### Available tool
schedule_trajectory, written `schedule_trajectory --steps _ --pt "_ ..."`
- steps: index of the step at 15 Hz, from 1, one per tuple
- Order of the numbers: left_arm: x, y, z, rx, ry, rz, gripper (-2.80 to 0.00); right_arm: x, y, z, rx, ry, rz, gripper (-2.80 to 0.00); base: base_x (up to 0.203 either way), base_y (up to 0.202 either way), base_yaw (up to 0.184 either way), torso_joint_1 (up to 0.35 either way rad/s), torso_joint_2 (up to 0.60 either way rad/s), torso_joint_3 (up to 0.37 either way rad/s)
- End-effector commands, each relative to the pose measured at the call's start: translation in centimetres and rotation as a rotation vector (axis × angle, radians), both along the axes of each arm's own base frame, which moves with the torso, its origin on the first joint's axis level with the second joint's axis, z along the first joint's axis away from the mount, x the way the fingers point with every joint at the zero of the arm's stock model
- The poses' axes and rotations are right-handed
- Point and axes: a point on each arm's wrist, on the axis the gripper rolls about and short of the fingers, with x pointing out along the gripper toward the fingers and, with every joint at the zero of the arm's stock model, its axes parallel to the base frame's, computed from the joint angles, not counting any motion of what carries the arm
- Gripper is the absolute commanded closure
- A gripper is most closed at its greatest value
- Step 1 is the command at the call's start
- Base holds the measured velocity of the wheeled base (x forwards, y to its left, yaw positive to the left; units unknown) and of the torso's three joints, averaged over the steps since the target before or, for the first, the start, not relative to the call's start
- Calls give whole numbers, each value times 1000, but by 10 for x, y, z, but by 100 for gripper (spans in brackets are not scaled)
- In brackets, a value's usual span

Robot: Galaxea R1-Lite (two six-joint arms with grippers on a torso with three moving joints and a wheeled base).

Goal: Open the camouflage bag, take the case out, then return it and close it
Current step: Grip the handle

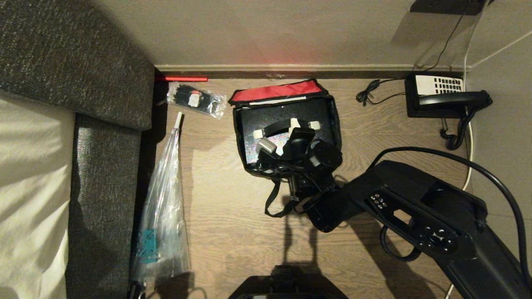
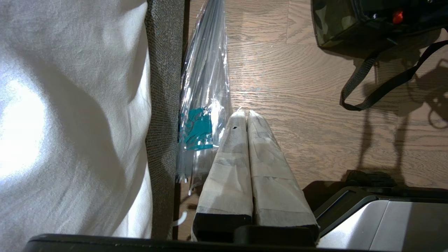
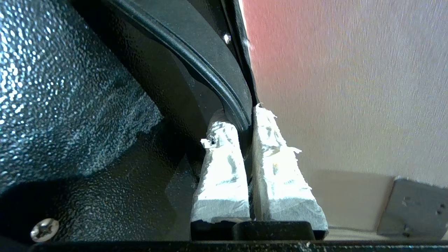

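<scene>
The camouflage bag [image 1: 336, 124] stands open on the wooden floor by the wall, its red-lined lid [image 1: 276, 91] folded back. The speckled black case [image 1: 266, 118] fills the bag's opening. My right gripper [image 1: 294, 124] reaches down over it, shut on the case's black handle [image 1: 277, 129] between its white ends. Close up, the taped fingers [image 3: 218, 164] pinch that handle [image 3: 210, 63] beside the glittery case surface [image 3: 52, 105]. My left gripper [image 2: 246, 113] is parked low beside the bed, shut and empty. A corner of the bag [image 2: 336, 24] shows in the left wrist view.
A grey-edged bed [image 1: 104, 166] lines the left side. A long clear plastic umbrella [image 1: 164, 199] and a small packet [image 1: 195, 99] lie beside it. A black telephone [image 1: 447, 97] with cords sits at the far right. The bag's strap [image 1: 272, 203] trails on the floor.
</scene>
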Motion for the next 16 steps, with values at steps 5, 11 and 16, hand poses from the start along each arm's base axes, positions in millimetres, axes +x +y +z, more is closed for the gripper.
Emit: schedule_trajectory --steps 5,11,16 --pt "0 0 0 0 3 0 0 -6 -7 19 22 -21 -17 0 0 0 0 0 0 0" --pt "0 0 0 0 1 0 0 -10 -8 24 30 -12 -34 0 0 0 0 0 0 0" --pt "0 0 0 0 1 0 0 -20 3 25 32 -12 -6 0 0 0 0 0 0 0"
